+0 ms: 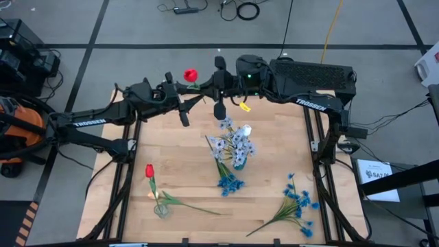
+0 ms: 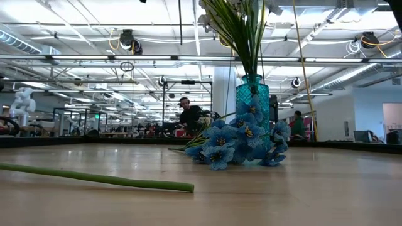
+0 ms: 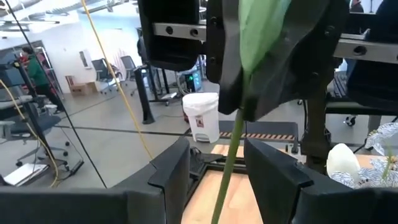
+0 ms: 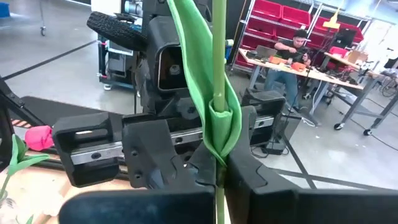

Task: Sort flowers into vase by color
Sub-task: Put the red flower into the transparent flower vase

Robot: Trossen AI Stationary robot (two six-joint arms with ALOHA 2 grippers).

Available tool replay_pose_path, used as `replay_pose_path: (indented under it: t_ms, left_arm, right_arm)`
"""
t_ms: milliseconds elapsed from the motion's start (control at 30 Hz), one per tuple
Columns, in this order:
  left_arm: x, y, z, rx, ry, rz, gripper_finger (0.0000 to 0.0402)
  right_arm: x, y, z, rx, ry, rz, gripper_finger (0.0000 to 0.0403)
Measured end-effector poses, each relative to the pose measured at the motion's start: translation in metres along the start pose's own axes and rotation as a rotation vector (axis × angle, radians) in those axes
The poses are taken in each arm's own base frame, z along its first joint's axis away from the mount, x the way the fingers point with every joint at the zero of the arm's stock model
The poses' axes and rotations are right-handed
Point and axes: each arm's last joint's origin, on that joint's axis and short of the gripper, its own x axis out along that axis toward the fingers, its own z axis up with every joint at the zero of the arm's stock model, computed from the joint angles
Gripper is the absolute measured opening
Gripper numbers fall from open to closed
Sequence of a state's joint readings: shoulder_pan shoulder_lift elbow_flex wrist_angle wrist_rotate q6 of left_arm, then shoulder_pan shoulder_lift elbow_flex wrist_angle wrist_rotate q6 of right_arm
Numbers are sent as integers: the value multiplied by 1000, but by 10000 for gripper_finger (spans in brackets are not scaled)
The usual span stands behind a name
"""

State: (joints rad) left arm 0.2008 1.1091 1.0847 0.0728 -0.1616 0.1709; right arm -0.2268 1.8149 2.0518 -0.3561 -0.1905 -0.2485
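A red tulip (image 1: pixel 191 75) on a green stem hangs over the table's far edge, between my two grippers. My right gripper (image 4: pixel 219 180) reaches in from the right and is shut on its stem. My left gripper (image 3: pixel 217 180) faces it from the left, open, its fingers standing either side of the lower stem (image 3: pixel 229 155) without touching. A teal vase (image 1: pixel 239 162) at mid-table holds pale grey-blue sprays and a cream-white tulip (image 1: pixel 245 130). A bright blue spray (image 1: pixel 230 182) lies against its foot. Another red tulip (image 1: pixel 149 170) stands in a small clear vase (image 1: pixel 161 210) near left. My right gripper pinches the red tulip's stem between its two fingers, where a leaf wraps the stem (image 4: pixel 219 149). The fingers come level from the table's right and lie across the stem. The tulip is lifted clear of the table, roughly upright with its head up.
A bunch of bright blue sprays (image 1: pixel 295 206) lies near the table's near right corner. A loose green stem (image 1: pixel 195 206) lies on the table by the clear vase. The middle left of the tabletop (image 1: pixel 171 147) is bare wood.
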Motion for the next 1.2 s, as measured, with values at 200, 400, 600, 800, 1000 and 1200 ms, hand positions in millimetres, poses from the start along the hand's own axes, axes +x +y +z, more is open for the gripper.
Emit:
replay_pose_path:
  t_ms: [200, 400, 600, 800, 1000, 1200]
  left_arm:
    - [0, 0, 1, -2, -7, 1, 160]
    - [0, 0, 4, -7, -41, -10, 128]
    - [2, -2, -2, -3, 1, -44, 21]
    - [2, -2, -1, -5, -2, -61, 8]
    - [-15, 2, 7, -35, -13, -56, 3]
    - [-72, 14, 24, -125, -4, -48, 2]
  right_arm:
    - [0, 3, -1, 3, 14, 8, 0]
    - [0, 3, -2, 6, 31, 12, 0]
    - [0, 3, -3, 65, 34, 4, 16]
    - [0, 3, -5, 98, 62, 5, 58]
    - [-19, -5, -1, 96, 125, -112, 120]
    - [-75, -13, 8, 106, 305, -296, 165]
